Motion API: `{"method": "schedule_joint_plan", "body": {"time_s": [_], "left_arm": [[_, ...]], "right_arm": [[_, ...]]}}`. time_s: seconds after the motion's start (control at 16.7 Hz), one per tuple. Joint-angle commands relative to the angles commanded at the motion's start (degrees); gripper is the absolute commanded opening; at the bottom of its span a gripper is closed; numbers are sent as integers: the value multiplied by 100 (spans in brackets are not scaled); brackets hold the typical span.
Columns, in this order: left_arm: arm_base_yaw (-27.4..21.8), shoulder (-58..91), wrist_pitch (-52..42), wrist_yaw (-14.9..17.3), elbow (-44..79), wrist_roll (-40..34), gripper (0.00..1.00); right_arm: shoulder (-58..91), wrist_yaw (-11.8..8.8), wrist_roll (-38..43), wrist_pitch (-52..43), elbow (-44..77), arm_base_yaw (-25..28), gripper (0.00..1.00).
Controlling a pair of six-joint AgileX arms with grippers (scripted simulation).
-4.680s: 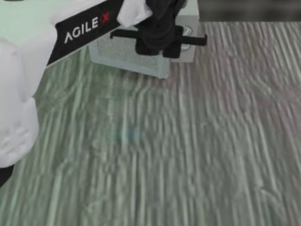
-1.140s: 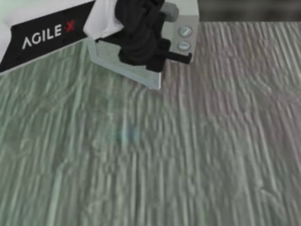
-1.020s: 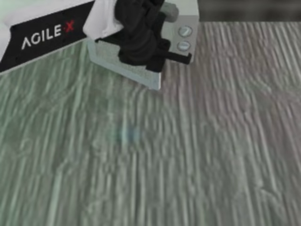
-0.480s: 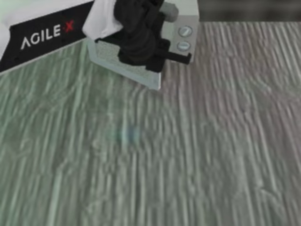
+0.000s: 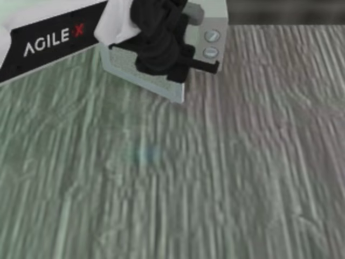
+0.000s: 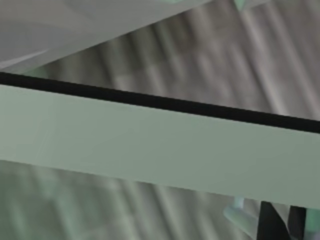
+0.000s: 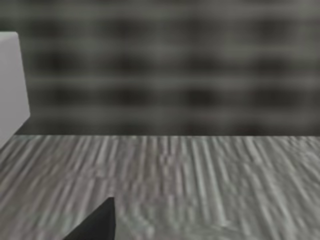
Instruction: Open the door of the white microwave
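Reaching from the left, my left arm's black two-finger gripper (image 5: pixel 167 65) sits over the upper edge of the door (image 5: pixel 141 76), the flat pale-white panel with the grey speckled mesh window. I cannot tell if its fingers are clenched on the panel or released. The door is swung out from the small boxy white microwave (image 5: pixel 213 24) at the far edge of the table; its free edge points toward the near right and its hinge side is at the left. Just right of the gripper, the two round silver-grey knobs (image 5: pixel 211 44) are uncovered. Compared with 4.7 s ago, the door, already partly open then, is swung out wider; since about one second ago nothing has moved. The grey streaked wooden table (image 5: pixel 215 178) lies below. My right arm is parked outside the top view.
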Motion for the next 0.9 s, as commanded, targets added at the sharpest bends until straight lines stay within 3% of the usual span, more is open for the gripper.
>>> {"method": "schedule_joint_plan", "body": {"time_s": [0.48, 0.9], "left_arm": [[-32, 5, 7, 44, -35, -3, 0], [189, -478, 253, 424, -691, 734, 0]], "right_arm": [[0, 0, 0, 0, 0, 0, 100], [0, 0, 0, 0, 0, 0, 100]]}}
